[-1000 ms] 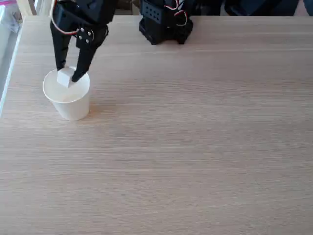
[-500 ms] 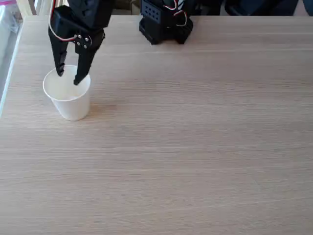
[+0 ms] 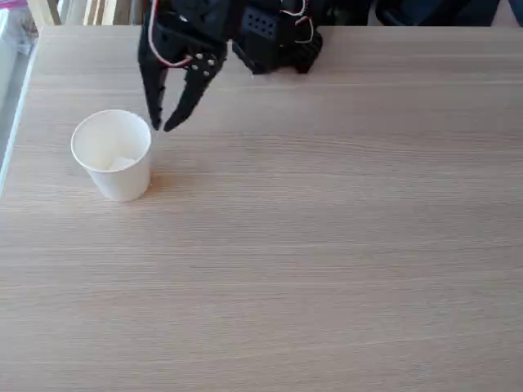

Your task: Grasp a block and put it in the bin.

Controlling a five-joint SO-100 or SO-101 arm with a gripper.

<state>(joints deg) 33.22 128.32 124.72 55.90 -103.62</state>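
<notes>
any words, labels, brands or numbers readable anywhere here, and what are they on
None can be read.
Paper cup: plain white, no print.
Block inside the cup: plain, unmarked.
Pincer and black arm base: red and white wires show, but no legible label.
Wooden table: grain only.

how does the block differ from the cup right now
The block is far smaller than the cup. The block is boxy with flat faces; the cup is round and tapered with a rolled rim. The block lies inside the cup, which stands upright on the table. Both are plain white.
</notes>
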